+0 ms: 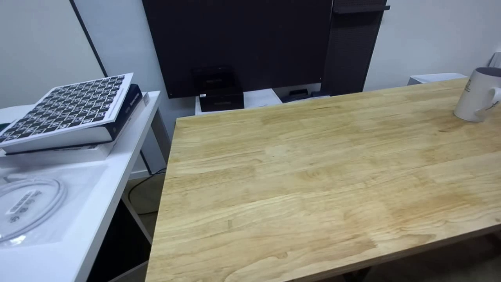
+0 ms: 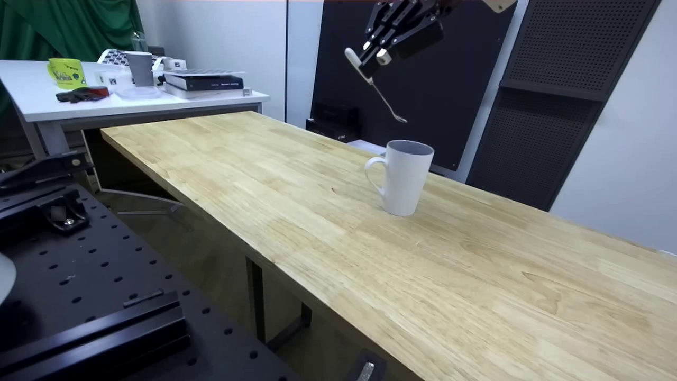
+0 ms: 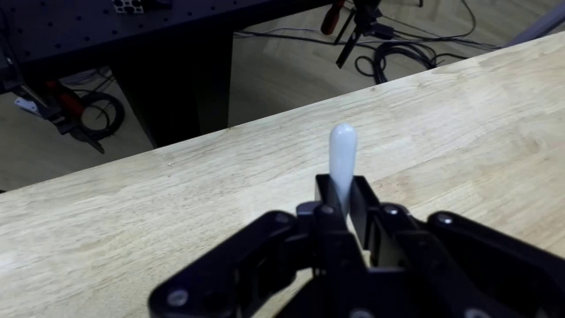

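Your end effector (image 3: 342, 182) is nearly closed, its jaws parted only by the thickness of the white handle they grip, which belongs to a slim spoon (image 3: 343, 152). In the wrist view you see the handle's rounded end jutting past the jaws toward twelve o'clock. In an exterior view you have the spoon tilted in the air above the wooden worktop (image 2: 296, 174): from the grip, the handle end points to ten o'clock, while the thin stem and small bowl reach toward five. A white mug (image 2: 406, 180) stands upright on the worktop, between five and six o'clock from your end effector, and there the bowl shows above its rim with a gap between. The mug's own handle sits at its nine o'clock in that view. Toward ten o'clock in the same view you have a white side worktop (image 2: 39, 103) bearing a stack of books (image 2: 203, 83), a grey cup (image 2: 140, 69) and a lime-green packet (image 2: 67, 74); toward eight o'clock lies a black perforated platform (image 2: 116, 254) carrying dark rails (image 2: 127, 328).
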Motion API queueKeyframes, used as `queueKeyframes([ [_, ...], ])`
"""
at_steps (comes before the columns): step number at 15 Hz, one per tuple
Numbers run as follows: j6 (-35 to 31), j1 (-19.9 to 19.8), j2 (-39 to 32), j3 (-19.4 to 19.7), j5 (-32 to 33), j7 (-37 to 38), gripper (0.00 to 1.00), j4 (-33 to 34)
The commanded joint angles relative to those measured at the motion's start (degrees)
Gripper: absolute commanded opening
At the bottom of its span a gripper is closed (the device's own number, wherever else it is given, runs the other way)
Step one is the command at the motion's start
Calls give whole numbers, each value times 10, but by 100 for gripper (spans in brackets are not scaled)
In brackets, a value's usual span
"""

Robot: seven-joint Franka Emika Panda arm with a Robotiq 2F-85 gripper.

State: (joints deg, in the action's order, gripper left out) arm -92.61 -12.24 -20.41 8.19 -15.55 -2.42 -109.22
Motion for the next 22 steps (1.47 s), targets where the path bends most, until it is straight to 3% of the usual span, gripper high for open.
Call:
queueKeyframes([
  [1,63,-36,-74,4,-61,-3,3,85],
  [7,85,-68,-131,0,-145,7,3,147],
  [22,102,-99,-213,10,-196,29,3,195],
])
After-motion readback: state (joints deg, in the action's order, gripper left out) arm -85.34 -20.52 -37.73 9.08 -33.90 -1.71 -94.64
